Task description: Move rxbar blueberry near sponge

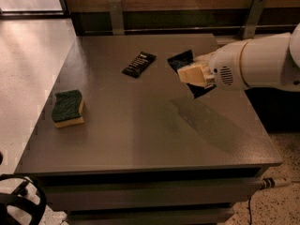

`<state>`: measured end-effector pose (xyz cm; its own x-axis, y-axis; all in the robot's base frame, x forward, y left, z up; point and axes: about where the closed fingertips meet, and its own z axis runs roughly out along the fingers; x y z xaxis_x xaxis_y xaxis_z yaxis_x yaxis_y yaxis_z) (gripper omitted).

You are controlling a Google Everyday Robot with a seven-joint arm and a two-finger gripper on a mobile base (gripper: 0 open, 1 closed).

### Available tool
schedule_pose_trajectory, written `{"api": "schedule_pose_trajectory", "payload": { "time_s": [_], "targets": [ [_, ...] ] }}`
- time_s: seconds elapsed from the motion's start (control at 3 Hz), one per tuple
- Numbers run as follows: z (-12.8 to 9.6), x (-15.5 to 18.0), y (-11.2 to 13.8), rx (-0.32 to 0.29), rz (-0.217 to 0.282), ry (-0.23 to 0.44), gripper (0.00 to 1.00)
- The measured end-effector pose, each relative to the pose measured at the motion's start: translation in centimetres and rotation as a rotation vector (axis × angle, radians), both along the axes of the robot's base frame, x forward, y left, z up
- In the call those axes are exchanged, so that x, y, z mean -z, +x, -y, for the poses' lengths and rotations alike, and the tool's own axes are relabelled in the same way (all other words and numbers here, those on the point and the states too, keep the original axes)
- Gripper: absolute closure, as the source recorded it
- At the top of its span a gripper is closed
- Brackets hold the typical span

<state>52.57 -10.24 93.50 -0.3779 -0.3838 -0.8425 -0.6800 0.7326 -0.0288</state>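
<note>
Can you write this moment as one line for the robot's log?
hand: holding dark navy-blue wrapped snack bar above grey table | green-topped yellow sponge: across the table, apart

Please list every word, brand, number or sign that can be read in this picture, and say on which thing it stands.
On the black bar: white lettering, too blurred to read.
On the blue bar, held in the shut claw above the right side of the table: no print legible.
On the sponge: no text.
So nothing can be quoted.
</note>
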Motion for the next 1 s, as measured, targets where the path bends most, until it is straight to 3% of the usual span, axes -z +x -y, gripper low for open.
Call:
{"api": "schedule_pose_trajectory", "payload": {
  "time_s": [0.67,1.0],
  "targets": [
    [-0.9,0.1,0.5,-0.025,-0.009,-0.017,1.00],
    [-4.7,1.3,1.2,-0.096,-0.018,-0.028,1.00]
  ]
}}
